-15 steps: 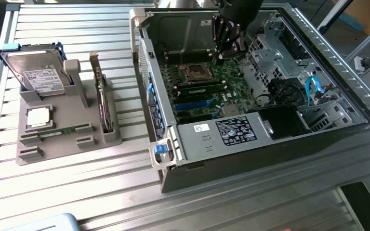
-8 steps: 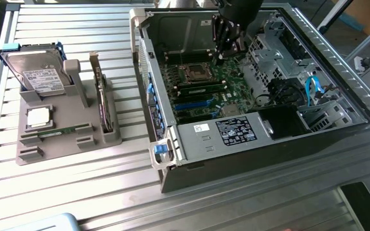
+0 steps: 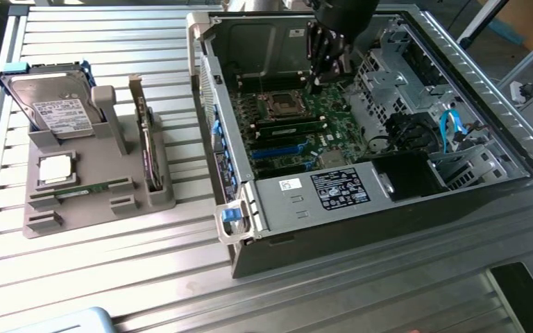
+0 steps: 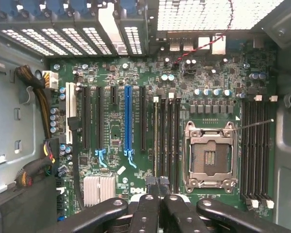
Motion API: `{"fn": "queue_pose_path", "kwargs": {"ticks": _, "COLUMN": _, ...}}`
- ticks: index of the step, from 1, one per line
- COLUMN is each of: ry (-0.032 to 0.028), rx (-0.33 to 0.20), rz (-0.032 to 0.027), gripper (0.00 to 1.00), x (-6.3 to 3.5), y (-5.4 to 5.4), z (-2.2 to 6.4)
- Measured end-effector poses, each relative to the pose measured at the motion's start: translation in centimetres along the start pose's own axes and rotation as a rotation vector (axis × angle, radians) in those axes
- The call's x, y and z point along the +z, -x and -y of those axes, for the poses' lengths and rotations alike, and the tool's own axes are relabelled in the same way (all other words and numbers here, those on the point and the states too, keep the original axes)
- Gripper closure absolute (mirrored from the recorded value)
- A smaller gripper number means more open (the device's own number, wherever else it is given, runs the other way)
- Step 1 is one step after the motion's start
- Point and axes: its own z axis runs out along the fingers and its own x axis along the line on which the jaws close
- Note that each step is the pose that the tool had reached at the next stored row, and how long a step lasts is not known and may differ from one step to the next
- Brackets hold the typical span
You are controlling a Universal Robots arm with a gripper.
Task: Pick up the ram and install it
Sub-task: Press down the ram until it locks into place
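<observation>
The ram (image 3: 100,187), a thin green stick, lies in a slot near the front of the grey fixture (image 3: 81,208) on the exterior view's left. My gripper (image 3: 320,80) hangs inside the open computer case (image 3: 248,208), above the motherboard (image 3: 290,132) and far from the ram. In the wrist view the black fingers (image 4: 145,213) are pressed together, and the gripper (image 4: 158,187) is shut with nothing visible between its tips. It lines up with the outermost of several dark memory slots (image 4: 167,141) beside the CPU socket (image 4: 208,155). A thin pale edge runs along that slot.
The fixture also holds a silver hard drive (image 3: 53,107), an upright expansion card (image 3: 146,149) and a small square chip (image 3: 55,168). In the case there are a grey power supply (image 3: 341,191), drive cages (image 3: 405,76) and blue cables (image 3: 449,128). Slatted metal table all around.
</observation>
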Motion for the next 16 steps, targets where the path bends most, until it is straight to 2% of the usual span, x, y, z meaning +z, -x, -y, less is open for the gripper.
{"fn": "queue_pose_path", "kwargs": {"ticks": 6, "ry": 0.003, "rx": 0.07, "rz": 0.0005, "gripper": 0.89, "x": 0.01, "y": 0.0, "z": 0.0}}
{"fn": "queue_pose_path", "kwargs": {"ticks": 16, "ry": 0.0104, "rx": 0.241, "rz": 0.0001, "gripper": 0.89, "x": 0.03, "y": 0.0, "z": 0.0}}
